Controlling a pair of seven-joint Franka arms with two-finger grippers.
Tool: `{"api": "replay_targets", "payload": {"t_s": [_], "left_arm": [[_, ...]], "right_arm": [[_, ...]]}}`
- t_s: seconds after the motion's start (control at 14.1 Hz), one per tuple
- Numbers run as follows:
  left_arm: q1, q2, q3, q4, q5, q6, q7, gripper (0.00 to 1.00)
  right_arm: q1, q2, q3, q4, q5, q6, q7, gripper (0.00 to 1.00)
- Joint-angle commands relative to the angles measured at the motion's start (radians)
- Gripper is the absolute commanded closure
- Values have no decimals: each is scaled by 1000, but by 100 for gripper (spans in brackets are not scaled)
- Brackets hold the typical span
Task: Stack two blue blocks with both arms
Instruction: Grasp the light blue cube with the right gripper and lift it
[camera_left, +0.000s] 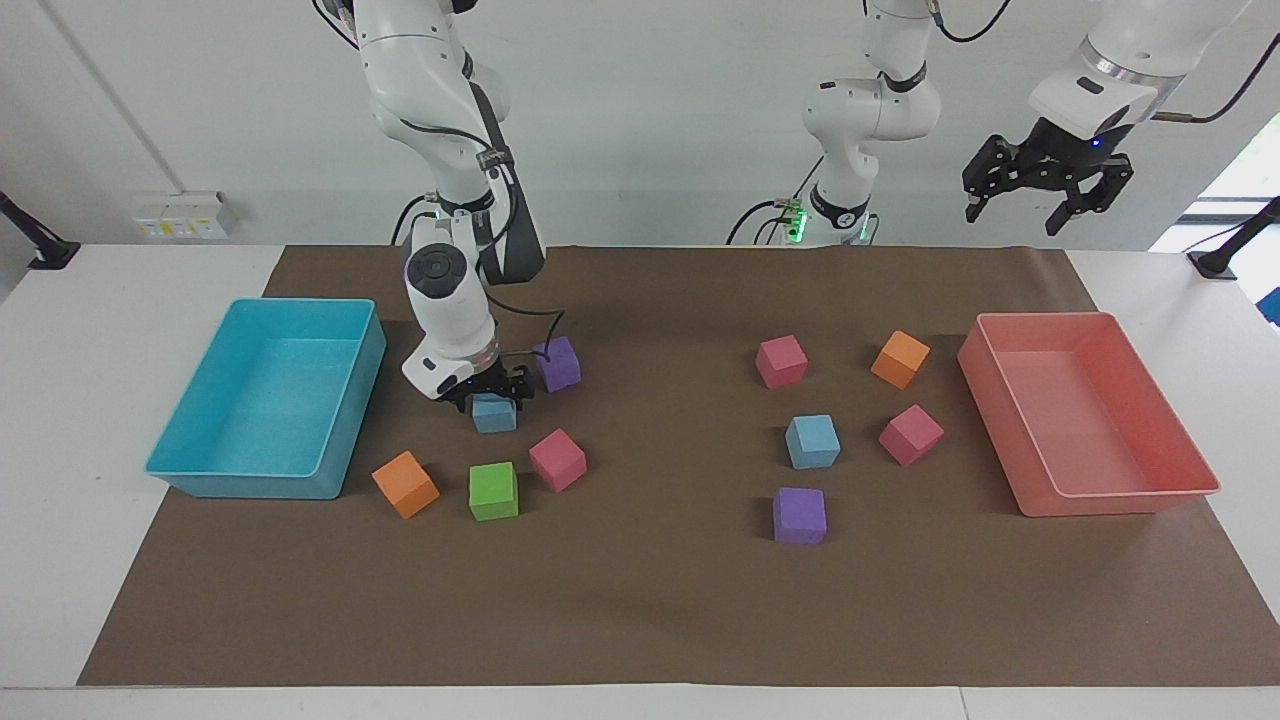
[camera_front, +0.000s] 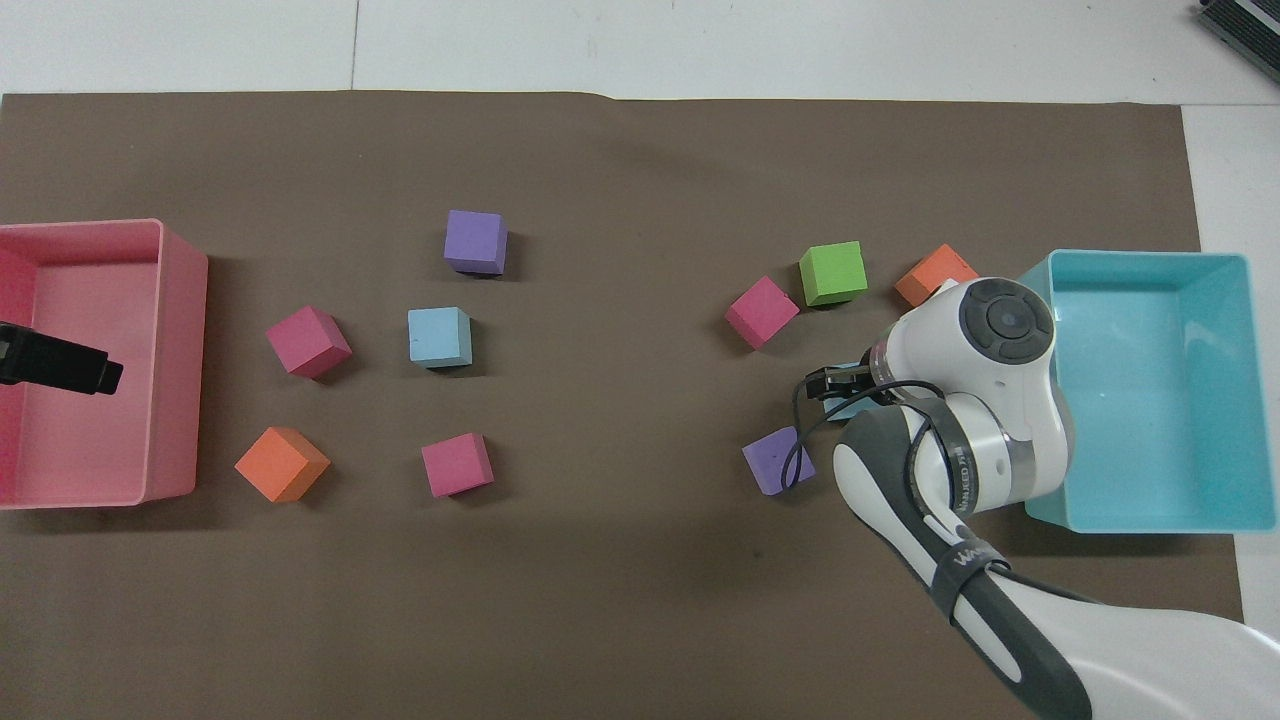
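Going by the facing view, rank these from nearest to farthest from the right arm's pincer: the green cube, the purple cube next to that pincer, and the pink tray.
From the right pincer, low over a blue block:
1. Purple cube, right beside the pincer, slightly nearer the robots.
2. Green cube, farther from the robots than the blue block.
3. Pink tray, at the left arm's end of the table.

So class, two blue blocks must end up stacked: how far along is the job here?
Done: nothing stacked; both light sky-blue foam cubes sit apart on the brown mat.
In hand: the right gripper is down around one blue cube beside the teal tray; a firm grip isn't clear.
Left: lift it and set it on the other blue cube. The left gripper waits raised over the pink tray.
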Motion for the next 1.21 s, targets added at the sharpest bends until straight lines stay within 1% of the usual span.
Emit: {"api": "replay_targets", "payload": {"t_s": [0.0,0.28,0.5,0.57,0.64,0.78,0.92,1.0,1.14], "left_arm": [[-9,-10,6,-5,-1,4,-3,0],[-9,-10,6,-6,-1,4,-3,0],[-9,-10,6,-5,-1,4,-4,0],[-9,-10,6,-6,-1,4,-3,0],[-9,-10,6,-6,-1,4,-3,0],[-9,-10,6,-6,-1,4,-3,0],[-9,-10,6,-6,-1,4,-4,0],[-9,-10,6,-6,-1,4,-4,0],[-9,-10,6,-6,-1,4,-4,0]], "right_arm": [[-3,-2,5,-24,14,38,22,0],[-3,0,5,-25,14,38,17,0],[-3,1,5,-23,14,37,15,54],[-3,3,5,-18,14,35,15,78],[-2,7,5,-11,16,31,17,100],[4,4,5,11,16,12,38,100],[4,-5,5,75,16,-78,37,100],[3,-19,5,96,16,-109,40,100],[1,-68,4,104,16,-130,43,100]]}}
